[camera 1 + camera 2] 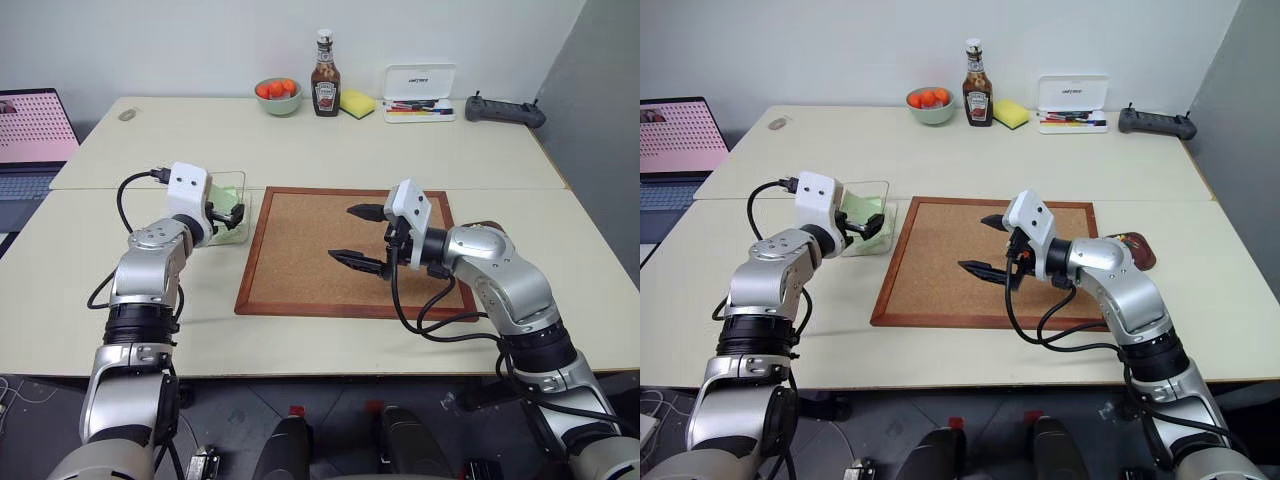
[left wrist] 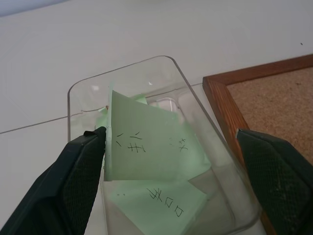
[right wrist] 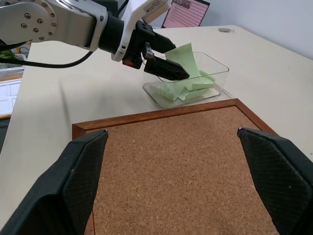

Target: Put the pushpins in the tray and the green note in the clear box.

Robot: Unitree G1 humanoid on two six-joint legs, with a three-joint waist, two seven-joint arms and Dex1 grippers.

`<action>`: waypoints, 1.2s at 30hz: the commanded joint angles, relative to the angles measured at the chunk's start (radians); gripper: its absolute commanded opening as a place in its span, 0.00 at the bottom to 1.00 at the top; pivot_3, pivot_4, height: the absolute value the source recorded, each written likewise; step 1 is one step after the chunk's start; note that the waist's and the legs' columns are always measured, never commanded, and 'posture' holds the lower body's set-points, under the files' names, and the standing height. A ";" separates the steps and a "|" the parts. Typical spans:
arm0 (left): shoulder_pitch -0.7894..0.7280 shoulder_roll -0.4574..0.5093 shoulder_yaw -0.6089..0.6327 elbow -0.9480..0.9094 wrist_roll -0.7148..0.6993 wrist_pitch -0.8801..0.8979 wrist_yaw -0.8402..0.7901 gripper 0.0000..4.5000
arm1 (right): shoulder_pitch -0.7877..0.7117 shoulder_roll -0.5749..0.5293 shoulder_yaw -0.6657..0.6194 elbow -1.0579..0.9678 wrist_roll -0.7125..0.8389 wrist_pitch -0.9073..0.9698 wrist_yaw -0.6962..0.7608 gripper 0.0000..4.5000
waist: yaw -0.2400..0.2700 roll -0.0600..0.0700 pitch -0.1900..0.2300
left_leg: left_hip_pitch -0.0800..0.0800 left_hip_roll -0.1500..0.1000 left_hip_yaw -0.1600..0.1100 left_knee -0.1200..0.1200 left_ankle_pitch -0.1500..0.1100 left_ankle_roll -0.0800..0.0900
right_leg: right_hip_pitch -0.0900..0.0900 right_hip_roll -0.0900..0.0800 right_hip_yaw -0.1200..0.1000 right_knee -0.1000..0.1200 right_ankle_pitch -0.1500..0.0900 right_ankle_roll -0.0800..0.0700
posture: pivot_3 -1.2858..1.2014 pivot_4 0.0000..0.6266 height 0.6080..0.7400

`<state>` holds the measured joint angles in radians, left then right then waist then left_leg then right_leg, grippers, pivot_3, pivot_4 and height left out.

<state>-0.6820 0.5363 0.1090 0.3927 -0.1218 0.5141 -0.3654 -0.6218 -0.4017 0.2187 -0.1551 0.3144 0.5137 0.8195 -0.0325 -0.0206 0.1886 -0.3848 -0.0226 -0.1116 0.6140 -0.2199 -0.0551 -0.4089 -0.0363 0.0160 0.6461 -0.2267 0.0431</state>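
Note:
The clear box (image 2: 127,68) stands on the table just left of the cork board (image 1: 300,250). The green note (image 2: 146,142), with handwriting on it, stands tilted inside the box on top of other green slips (image 2: 156,200). My left gripper (image 2: 170,134) is open over the box, and the note's edge leans against one finger (image 2: 83,166). My right gripper (image 1: 340,232) hangs open above the middle of the cork board with nothing between its fingers. The dark reddish tray (image 1: 1137,250) lies by the board's right edge, partly hidden behind my right arm. The pushpins are out of view.
Along the table's far edge stand a green bowl of orange fruit (image 1: 278,95), a ketchup bottle (image 1: 325,88), a yellow sponge (image 1: 357,102), a white pen case (image 1: 420,95) and a black controller (image 1: 505,110). A laptop (image 1: 30,140) sits at the far left.

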 commanded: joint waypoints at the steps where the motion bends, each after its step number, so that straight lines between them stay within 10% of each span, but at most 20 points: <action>1: -0.027 0.028 0.016 0.029 0.024 -0.025 0.017 0.99 | -0.016 0.002 -0.022 -0.025 0.001 -0.015 -0.008 1.00 | 0.000 0.000 0.000 | 0.000 0.000 0.000 0.000 0.000 0.000 | 0.000 0.000 0.000 0.000 0.000 0.000 | 0.52 0.24 1.00; 22: -0.073 0.116 0.058 0.145 0.018 -0.054 -0.009 0.99 | -0.021 0.005 -0.027 -0.018 -0.007 -0.024 -0.012 1.00 | 0.000 0.000 0.000 | 0.000 0.000 0.000 0.000 0.000 0.000 | 0.000 0.000 0.000 0.000 0.000 0.000 | 0.52 0.24 1.00; 36: 0.217 0.158 0.059 -0.397 -0.197 -0.053 -0.385 0.99 | 0.087 -0.091 -0.143 -0.086 0.033 0.026 -0.017 1.00 | 0.000 0.000 0.000 | -0.002 0.001 0.001 -0.001 0.000 0.000 | -0.002 -0.001 0.001 0.000 0.000 -0.001 | 0.52 0.24 1.00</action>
<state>-0.4683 0.6632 0.1558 0.0875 -0.2790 0.4573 -0.7062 -0.5426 -0.4733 0.1143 -0.1912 0.3240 0.5359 0.7975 -0.0321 -0.0207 0.1887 -0.3867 -0.0219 -0.1108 0.6132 -0.2200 -0.0551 -0.4111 -0.0370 0.0163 0.6458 -0.2270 0.0424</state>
